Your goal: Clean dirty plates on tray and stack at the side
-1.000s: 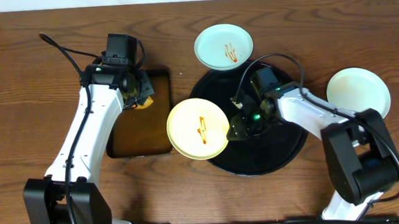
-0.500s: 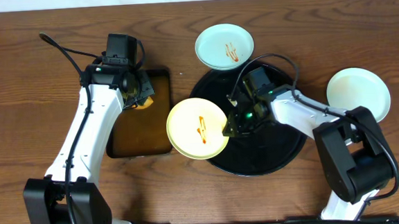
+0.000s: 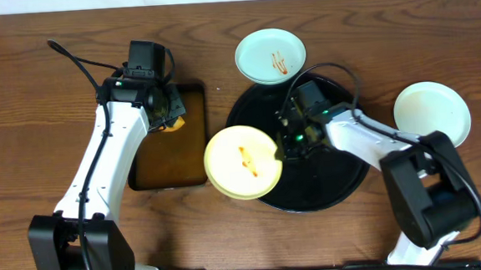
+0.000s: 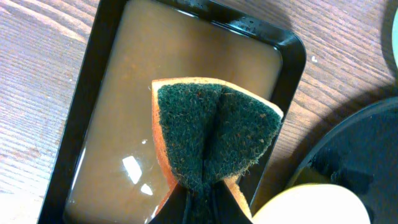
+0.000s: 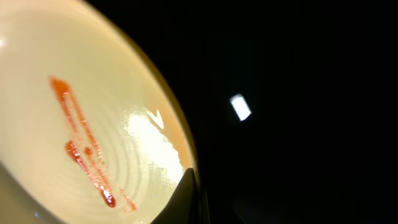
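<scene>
My right gripper [image 3: 280,149] is shut on the right rim of the cream-yellow plate [image 3: 240,162], which hangs over the left edge of the round black tray [image 3: 335,175]. The right wrist view shows this plate [image 5: 124,93] with an orange sauce streak and one finger [image 5: 189,193] on its rim. A pale blue plate [image 3: 270,55] with sauce streaks sits at the tray's far rim. Another pale plate [image 3: 431,111] lies on the table to the right. My left gripper [image 3: 168,114] is shut on a green-and-orange sponge [image 4: 211,134].
A rectangular black tray [image 3: 167,169] of brownish liquid lies left of the cream-yellow plate and under the sponge, and it also shows in the left wrist view [image 4: 106,124]. Black cables loop over the round tray's far side.
My right gripper has moved to the cream-yellow plate's rim and closed on it. The plate has shifted slightly toward the front and right. The left arm has not moved.
</scene>
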Robot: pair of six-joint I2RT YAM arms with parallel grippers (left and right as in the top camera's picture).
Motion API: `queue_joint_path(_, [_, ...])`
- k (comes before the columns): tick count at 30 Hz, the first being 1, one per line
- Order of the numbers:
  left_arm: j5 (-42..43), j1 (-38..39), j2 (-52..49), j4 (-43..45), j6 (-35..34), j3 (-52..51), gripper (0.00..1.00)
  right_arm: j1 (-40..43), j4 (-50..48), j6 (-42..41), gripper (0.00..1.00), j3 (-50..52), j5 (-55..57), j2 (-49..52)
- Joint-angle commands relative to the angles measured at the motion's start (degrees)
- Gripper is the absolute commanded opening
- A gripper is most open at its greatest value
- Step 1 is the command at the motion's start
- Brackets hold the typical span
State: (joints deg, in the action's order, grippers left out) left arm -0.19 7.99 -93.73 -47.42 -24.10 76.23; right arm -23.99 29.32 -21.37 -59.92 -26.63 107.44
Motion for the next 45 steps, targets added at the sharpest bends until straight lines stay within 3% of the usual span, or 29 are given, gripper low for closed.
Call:
queue_joint_path(1, [2.14,0.24,1.57,0.13,0.52,-0.04,0.08,4.52,1.57,0.90,0.01,-0.02,12.79,-6.62])
queue_joint_path(5, [7.45,1.75,1.57,2.19,1.55,-0.04,0.08,6.91,4.48,2.29,0.01,-0.02,22.10,-11.17])
queue_joint_path(10, [11.08,6.43,0.81,5.97,2.01,-0.04,0.08,5.88,7.52,3.21,0.01,0.04,21.86,-10.19])
queue_joint_path(19, [11.37,24.48,-10.34,11.61,-1.57,-0.04,0.08,4.52,9.14,1.64,0.01,0.04,23.41,-4.83])
queue_joint_path(26, [11.37,32.74,-16.81,18.14,-4.98,-0.04,0.08,4.94,9.07,1.64,0.01,0.04,23.82,-4.39])
queue_joint_path(37, [11.34,37.79,-22.12,19.91,-15.17,-0.04,0.08,4.98,9.07,1.66,0.01,0.04,23.80,-4.39])
queue_joint_path(45, [10.49,38.60,-25.18,21.79,-15.74,-0.09,0.08,4.98,9.29,1.66,0.01,0.04,23.56,-4.39])
